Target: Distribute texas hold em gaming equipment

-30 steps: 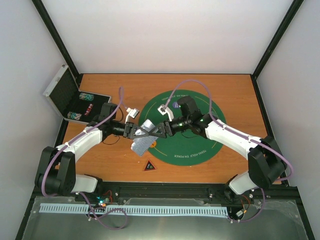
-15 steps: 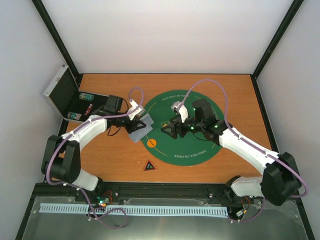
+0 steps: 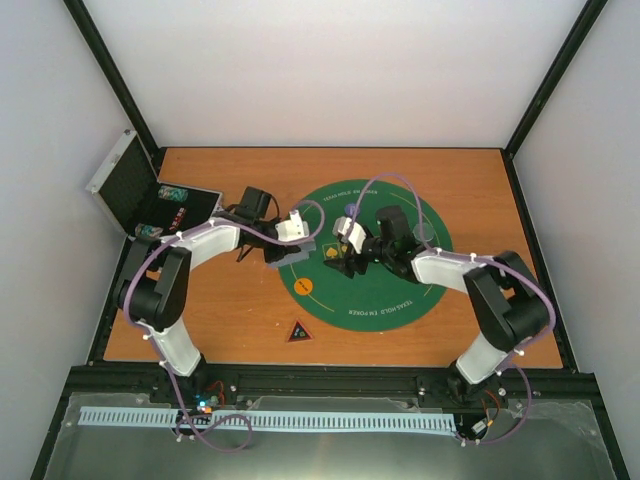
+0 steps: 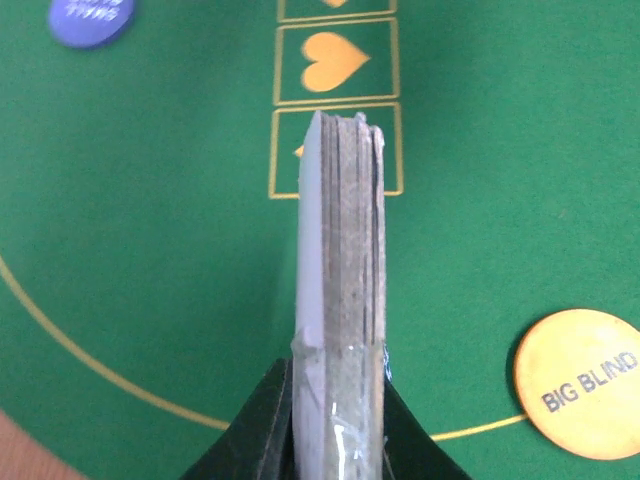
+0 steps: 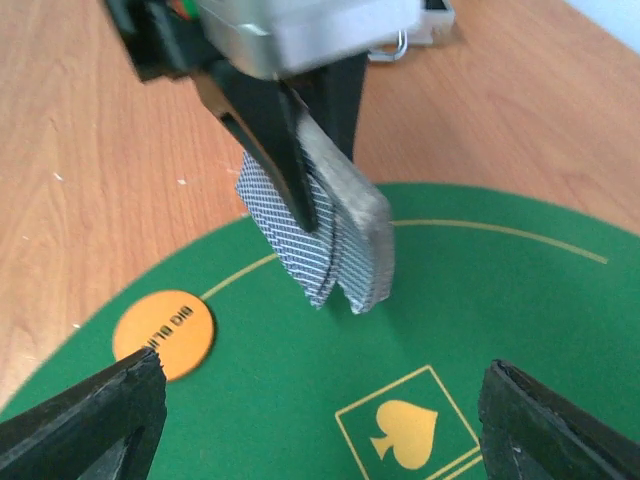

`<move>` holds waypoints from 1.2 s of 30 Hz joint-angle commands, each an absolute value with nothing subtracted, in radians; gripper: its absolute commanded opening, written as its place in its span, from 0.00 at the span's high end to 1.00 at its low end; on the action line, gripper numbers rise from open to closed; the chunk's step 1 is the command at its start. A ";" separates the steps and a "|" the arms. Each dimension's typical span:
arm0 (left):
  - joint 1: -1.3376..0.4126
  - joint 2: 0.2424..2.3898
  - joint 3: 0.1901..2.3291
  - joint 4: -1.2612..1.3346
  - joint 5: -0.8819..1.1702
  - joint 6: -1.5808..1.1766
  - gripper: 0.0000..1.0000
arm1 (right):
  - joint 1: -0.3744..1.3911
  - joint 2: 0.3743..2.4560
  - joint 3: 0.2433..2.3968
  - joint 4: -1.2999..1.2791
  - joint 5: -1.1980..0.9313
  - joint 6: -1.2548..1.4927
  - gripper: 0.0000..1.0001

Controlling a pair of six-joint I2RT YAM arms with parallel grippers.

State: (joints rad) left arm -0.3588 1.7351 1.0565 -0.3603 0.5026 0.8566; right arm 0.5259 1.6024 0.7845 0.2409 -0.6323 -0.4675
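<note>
Grey-blue cards (image 5: 345, 245) sit clamped in the left gripper (image 4: 337, 385) above the green mat (image 4: 150, 250); the right gripper (image 5: 320, 400) gapes wide, empty.

The scene is lit brightly and evenly, and only soft, short shadows are cast on the wooden table (image 3: 460, 180). In the left wrist view the pack of cards (image 4: 340, 250) is shown quite sharp, while the orange chip (image 4: 580, 385) is slightly washed out by pale glare. In the right wrist view the pale housing (image 5: 310, 30) at the top is blurred, while the black fingers (image 5: 90, 420) in the bottom corners are fairly sharp
</note>
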 commanded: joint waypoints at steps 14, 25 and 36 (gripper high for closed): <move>-0.399 1.870 1.193 -0.514 0.608 1.209 0.99 | 0.557 1.785 0.773 0.495 -0.616 -0.483 0.25; -0.406 1.795 1.175 -0.541 0.612 1.129 0.99 | 0.562 1.732 0.696 0.547 -0.614 -0.416 0.25; -0.409 1.686 1.114 -0.448 0.572 0.988 0.99 | 0.583 1.581 0.577 0.593 -0.677 -0.425 0.13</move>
